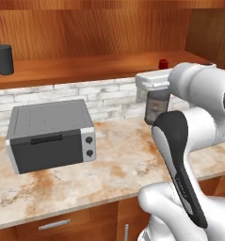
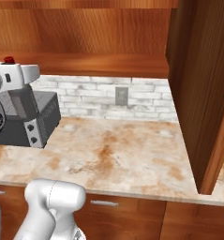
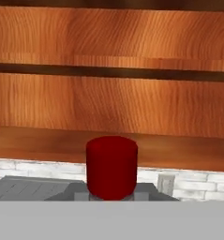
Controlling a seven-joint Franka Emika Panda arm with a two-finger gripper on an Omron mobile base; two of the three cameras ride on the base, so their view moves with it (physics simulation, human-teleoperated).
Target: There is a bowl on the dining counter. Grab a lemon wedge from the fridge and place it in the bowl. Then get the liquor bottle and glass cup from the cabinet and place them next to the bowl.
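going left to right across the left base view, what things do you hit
glass cup on the cabinet shelf → toaster oven on the counter → liquor bottle with its red cap → the robot's white arm

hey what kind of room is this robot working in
Most likely a home kitchen, computer-rendered. A grey toaster oven sits on a beige, rust-veined marble counter with wooden drawers below, a white brick backsplash carries a wall outlet, and a reddish-brown wooden cabinet shelf holds a dark grey tumbler.
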